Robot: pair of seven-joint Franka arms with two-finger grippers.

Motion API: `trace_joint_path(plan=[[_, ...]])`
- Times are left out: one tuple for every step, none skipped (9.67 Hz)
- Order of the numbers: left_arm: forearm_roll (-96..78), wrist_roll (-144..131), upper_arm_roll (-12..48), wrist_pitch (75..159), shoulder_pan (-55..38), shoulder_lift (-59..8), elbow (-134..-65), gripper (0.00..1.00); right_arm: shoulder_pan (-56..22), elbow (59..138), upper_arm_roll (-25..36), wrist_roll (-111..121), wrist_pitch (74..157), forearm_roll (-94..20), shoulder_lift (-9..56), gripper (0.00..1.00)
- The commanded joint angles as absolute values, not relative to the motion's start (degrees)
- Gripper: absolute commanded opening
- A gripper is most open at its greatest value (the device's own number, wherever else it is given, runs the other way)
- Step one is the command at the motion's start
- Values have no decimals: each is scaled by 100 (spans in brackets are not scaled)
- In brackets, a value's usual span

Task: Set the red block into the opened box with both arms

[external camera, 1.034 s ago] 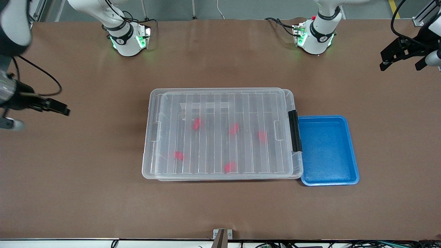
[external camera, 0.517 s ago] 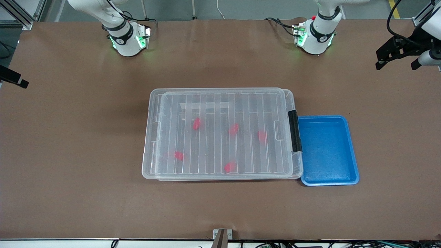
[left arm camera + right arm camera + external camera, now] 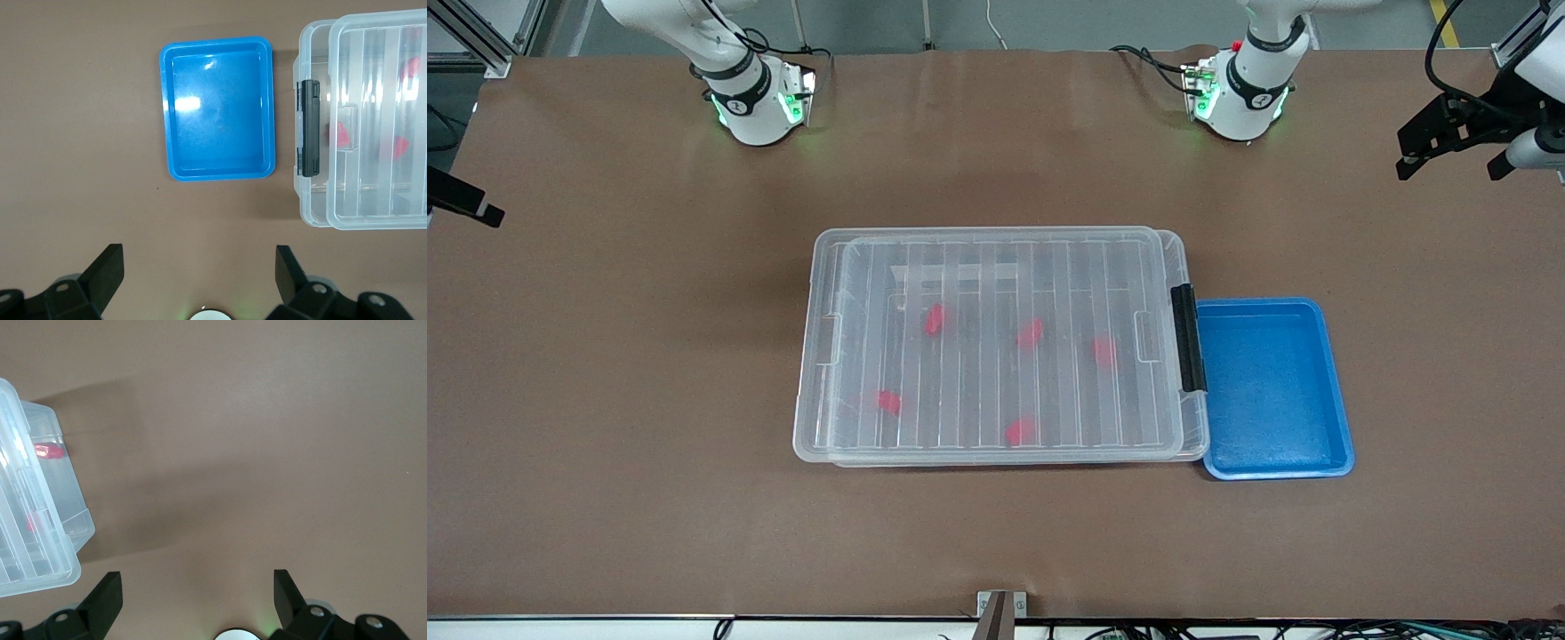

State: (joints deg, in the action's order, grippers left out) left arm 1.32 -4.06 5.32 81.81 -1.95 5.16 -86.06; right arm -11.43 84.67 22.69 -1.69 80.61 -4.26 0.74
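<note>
Currently lid lying on box, blocks inside; both grippers hovering at table ends, jaws spread. Risk: lid blocking access.

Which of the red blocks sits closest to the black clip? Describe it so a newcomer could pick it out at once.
Find the clear box in the middle of the table, lid on, beside the blue tray. A black clip sits on the box's short side next to that tray. The red block nearest this clip is the one; the other four lie toward the right arm's end.
</note>
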Motion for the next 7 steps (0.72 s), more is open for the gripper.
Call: trace_joint_path(plan=[[70, -334, 536, 8095, -176, 519, -8710, 100, 100, 8358, 1052, -123, 7972, -325, 105, 100], [79, -334, 536, 8095, -176, 510, -8710, 100, 393, 8358, 768, -175, 7989, -299, 105, 100], [79, -334, 536, 8095, -176, 510, -8710, 100, 535, 8358, 617, -228, 8015, -281, 105, 100], [79, -343, 536, 8095, -176, 510, -8710, 100, 580, 8376, 598, -229, 8007, -290, 105, 100], [79, -334, 536, 8095, -176, 510, -8710, 100, 606, 8428, 545, -237, 8024, -290, 79, 100], [79, -334, 536, 8095, -167, 510, -8701, 100, 780, 8455, 397, -229, 8033, -290, 70, 100], [79, -334, 536, 8095, -158, 510, -8701, 100, 895, 8438, 213, -229, 8025, -238, 70, 100]])
